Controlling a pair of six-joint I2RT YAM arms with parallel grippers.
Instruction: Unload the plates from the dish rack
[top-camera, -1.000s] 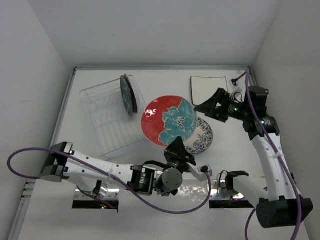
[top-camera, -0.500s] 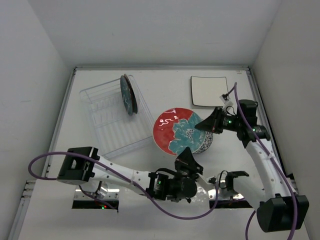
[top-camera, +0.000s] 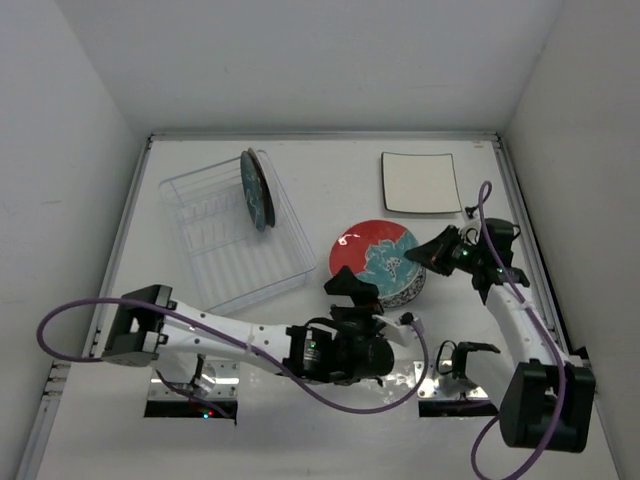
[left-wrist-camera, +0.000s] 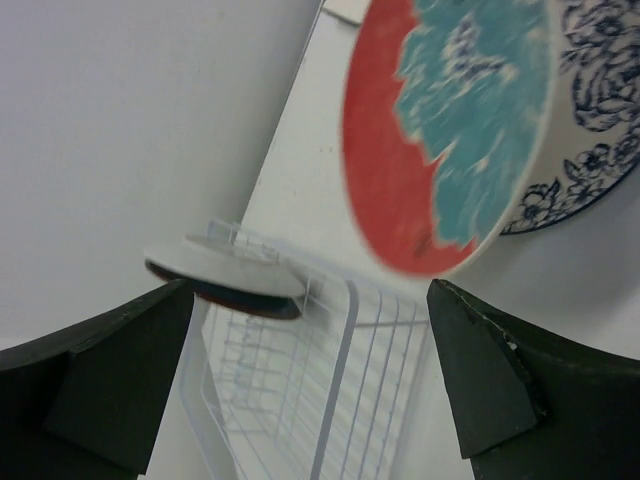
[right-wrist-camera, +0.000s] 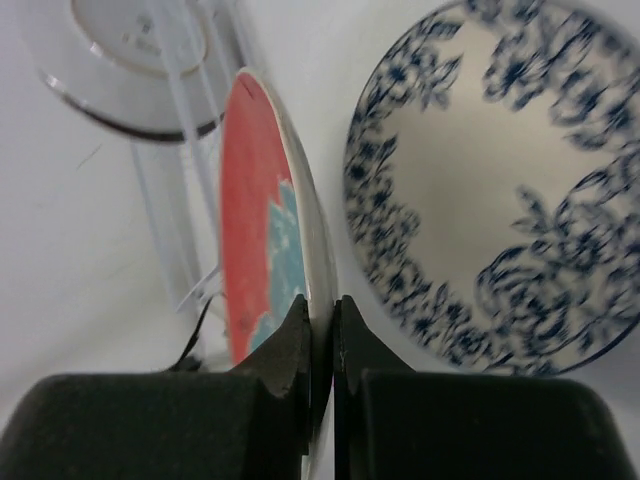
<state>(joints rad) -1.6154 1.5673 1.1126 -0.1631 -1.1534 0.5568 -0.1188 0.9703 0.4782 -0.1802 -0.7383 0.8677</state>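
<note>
Right wrist: fingers (right-wrist-camera: 285, 355) astride red plate (right-wrist-camera: 255, 230)

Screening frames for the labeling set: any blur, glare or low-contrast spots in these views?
Top external: sharp; small glare streak on the red plate's upper-left rim; the clear dish rack barely stands out from the white table. Left wrist: the red plate is smeared, the fingers dark and featureless. Right wrist: the blue-flowered plate is soft, the pads near black.
</note>
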